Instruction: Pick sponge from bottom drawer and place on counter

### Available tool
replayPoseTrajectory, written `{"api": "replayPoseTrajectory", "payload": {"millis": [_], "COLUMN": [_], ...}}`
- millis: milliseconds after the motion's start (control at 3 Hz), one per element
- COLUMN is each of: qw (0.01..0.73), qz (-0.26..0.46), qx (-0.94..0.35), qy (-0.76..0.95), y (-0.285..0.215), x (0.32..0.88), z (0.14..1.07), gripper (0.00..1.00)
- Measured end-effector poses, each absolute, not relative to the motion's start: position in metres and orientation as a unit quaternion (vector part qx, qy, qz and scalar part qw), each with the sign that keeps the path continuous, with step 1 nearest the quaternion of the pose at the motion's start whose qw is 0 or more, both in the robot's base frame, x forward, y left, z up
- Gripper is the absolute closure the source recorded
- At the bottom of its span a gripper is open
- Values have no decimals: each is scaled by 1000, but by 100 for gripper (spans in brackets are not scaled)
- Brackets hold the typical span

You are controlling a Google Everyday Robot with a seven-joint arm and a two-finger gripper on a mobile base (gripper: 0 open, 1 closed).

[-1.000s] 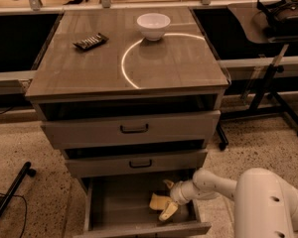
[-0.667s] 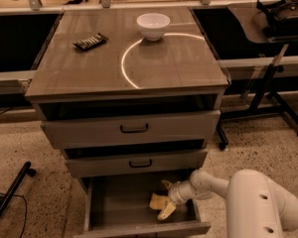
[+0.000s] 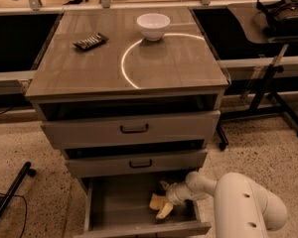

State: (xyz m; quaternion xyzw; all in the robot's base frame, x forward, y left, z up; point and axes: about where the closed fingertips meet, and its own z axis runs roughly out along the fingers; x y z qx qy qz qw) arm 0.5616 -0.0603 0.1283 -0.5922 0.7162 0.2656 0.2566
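Note:
The bottom drawer (image 3: 114,209) stands pulled open under two upper drawers. The pale-yellow sponge (image 3: 156,202) lies on its floor at the right. My gripper (image 3: 162,206) reaches into the drawer from the right, on the end of a white arm, and its pale fingers (image 3: 164,210) sit at the sponge. The counter (image 3: 104,63) is the glossy wood-grain top above, with a bright curved reflection arc.
A white bowl (image 3: 153,25) and a dark flat bar (image 3: 90,41) sit on the counter. The two upper drawers (image 3: 134,129) are slightly open. A black stand with a dark device (image 3: 283,14) is at the right. A black leg and cable (image 3: 10,192) lie at the left.
The gripper has shifted slightly left and deeper into the drawer, toward the sponge. The sponge has stayed in place.

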Motion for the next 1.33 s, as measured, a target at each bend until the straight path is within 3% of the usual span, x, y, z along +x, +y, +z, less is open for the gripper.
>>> {"api": "replayPoseTrajectory", "payload": {"millis": [333,1333], "qw": [263,265], "qz": [245,208], "qx": [-598,-624], "qy": [717,705], "y": [-60,-65], "x": [564,547], "z": [113,106], "gripper": [0,66]}}
